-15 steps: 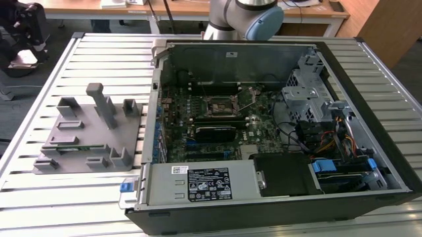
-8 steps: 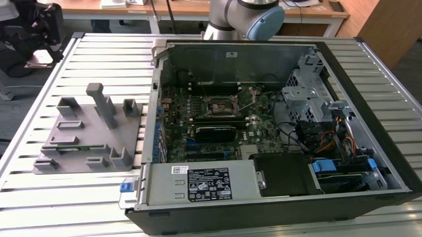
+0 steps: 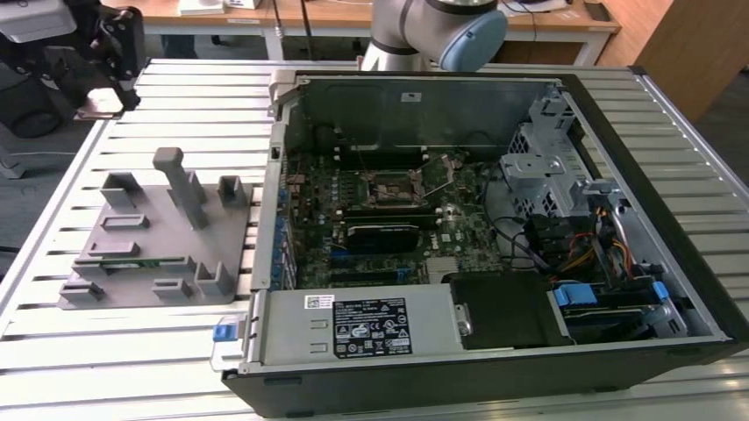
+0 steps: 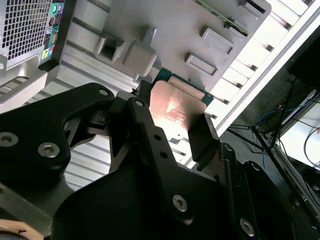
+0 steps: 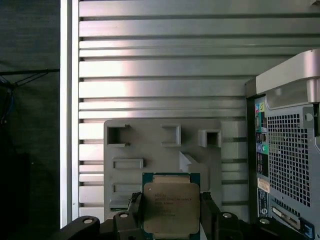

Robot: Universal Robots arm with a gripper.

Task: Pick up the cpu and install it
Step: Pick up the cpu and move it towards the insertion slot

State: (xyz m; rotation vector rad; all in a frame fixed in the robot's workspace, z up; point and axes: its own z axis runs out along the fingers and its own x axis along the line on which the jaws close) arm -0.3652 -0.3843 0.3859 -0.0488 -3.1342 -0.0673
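Now hand (image 5: 171, 220) grasping cpu (image 5: 171, 200), apart from grey fixture (image 5: 150, 145); open computer case (image 3: 690, 254) holds motherboard (image 3: 387, 219)

The cpu (image 5: 171, 202) is a small flat square chip: a pale silver-grey metal lid with fine print, seated on a green board whose edge shows as a thin border (in the second wrist view the cpu (image 4: 176, 111) takes on a warm pinkish sheen). It is off the desk (image 5: 150, 50), clamped at two opposite edges by the black claw (image 5: 171, 216), lid towards both wrist cameras, hanging over the grey plastic fixture (image 5: 150, 150), apart from the computer case (image 5: 290, 150)
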